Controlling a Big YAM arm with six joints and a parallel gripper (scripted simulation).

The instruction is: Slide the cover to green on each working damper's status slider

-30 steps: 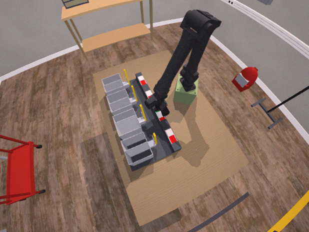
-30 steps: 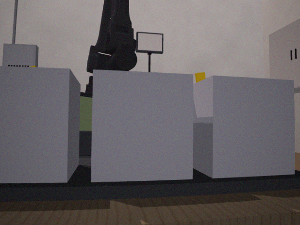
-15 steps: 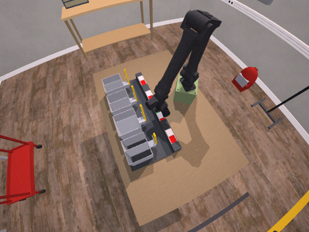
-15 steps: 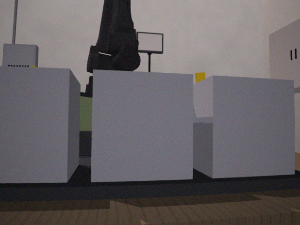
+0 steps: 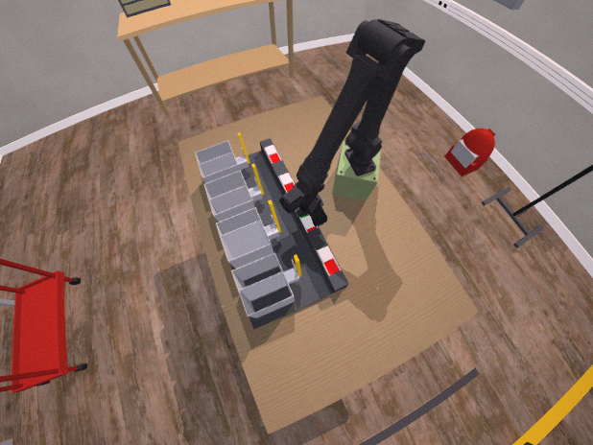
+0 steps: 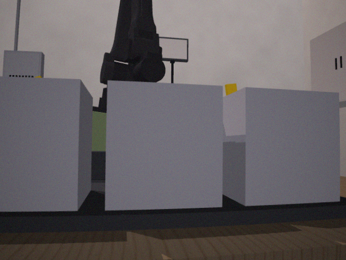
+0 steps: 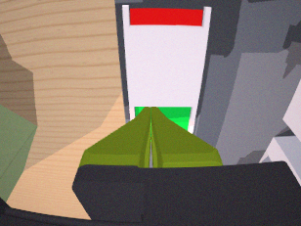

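Though the clenched gripper [image 5: 318,222] [image 7: 150,112] partly hides the slider's green [image 7: 171,113], a red strip [image 7: 166,17] shows beyond its tips.

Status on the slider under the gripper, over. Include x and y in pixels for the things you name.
Gripper [image 5: 320,222] [image 7: 150,112] shut, nothing held. Third slider's cover [image 5: 307,222] [image 7: 165,65] partway: green strip exposed, red strip remaining. Nothing visible blocking its track.

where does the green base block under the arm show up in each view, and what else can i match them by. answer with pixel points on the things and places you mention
Top: right of the sliders, upper middle, green block [image 5: 354,186].
Exterior: a strip of it [image 6: 99,131] in the gap left of the middle damper box.
Wrist: cut off at the left edge [image 7: 15,151].
Shared landmark: the black arm [image 5: 338,112] [image 6: 134,47] [image 7: 195,195], its tool end in wrist.
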